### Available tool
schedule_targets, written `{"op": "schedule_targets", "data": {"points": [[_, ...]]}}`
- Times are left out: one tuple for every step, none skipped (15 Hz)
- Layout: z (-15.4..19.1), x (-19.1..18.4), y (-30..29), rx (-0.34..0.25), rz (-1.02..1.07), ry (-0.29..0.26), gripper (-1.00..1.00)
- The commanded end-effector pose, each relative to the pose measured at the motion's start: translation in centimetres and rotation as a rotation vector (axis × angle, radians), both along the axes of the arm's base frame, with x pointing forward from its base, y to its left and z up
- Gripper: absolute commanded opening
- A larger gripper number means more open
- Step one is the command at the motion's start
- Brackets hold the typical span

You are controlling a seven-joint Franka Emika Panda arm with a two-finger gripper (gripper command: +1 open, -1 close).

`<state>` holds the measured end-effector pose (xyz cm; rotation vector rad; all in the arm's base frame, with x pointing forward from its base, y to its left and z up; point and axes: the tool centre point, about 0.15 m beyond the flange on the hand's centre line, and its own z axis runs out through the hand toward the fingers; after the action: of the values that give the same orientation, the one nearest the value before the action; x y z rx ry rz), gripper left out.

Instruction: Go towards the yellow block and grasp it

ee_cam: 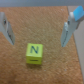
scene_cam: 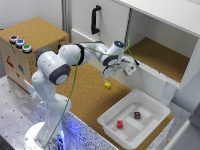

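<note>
The yellow block (scene_cam: 107,85) is a tiny bright cube resting on the cork tabletop (scene_cam: 90,95), just beyond the white tray. In the wrist view the yellow block (ee_cam: 34,53) shows a dark letter N on its top face. My gripper (scene_cam: 111,75) hangs a short way above the block, fingers pointing down. In the wrist view my gripper (ee_cam: 36,30) is open, its two fingertips (ee_cam: 7,29) spread wide with bare cork between them. The block sits slightly off the line between the fingers, untouched.
A white tray (scene_cam: 150,107) holds a red cube (scene_cam: 120,124) and a dark brown cube (scene_cam: 137,115). An open white cabinet (scene_cam: 160,55) with a cork shelf stands behind. A cork-topped box (scene_cam: 30,45) with coloured buttons sits at the exterior view's left.
</note>
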<state>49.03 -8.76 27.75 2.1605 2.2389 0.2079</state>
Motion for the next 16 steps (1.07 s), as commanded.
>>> {"op": "schedule_targets", "data": {"points": [[-4.1,-1.4,0.4,0.03,0.03,-0.107,1.0],[-4.4,-1.6,0.4,0.026,0.028,-0.115,1.0],[-4.5,-2.0,0.5,0.022,0.03,-0.125,1.0],[-4.4,-2.4,0.3,0.016,0.018,-0.142,1.0],[-3.8,-2.9,0.0,0.013,-0.001,-0.181,1.0],[-3.1,-3.6,-0.4,0.027,-0.037,-0.209,1.0],[-2.8,-4.6,-0.5,0.033,-0.053,-0.219,1.0],[-2.9,-5.5,-0.3,0.032,-0.047,-0.222,1.0],[-3.4,-5.9,-0.1,0.03,-0.049,-0.2,1.0],[-3.8,-6.3,0.2,0.029,-0.05,-0.191,1.0],[-3.9,-6.6,0.5,0.03,-0.048,-0.189,1.0],[-3.6,-6.8,0.4,0.034,-0.064,-0.188,1.0],[-3.3,-7.1,0.1,0.039,-0.087,-0.189,1.0],[-3.3,-7.6,0.0,0.038,-0.096,-0.191,1.0],[-3.5,-7.8,0.1,0.036,-0.092,-0.184,1.0],[-3.8,-7.8,0.2,0.038,-0.093,-0.178,1.0]]}}
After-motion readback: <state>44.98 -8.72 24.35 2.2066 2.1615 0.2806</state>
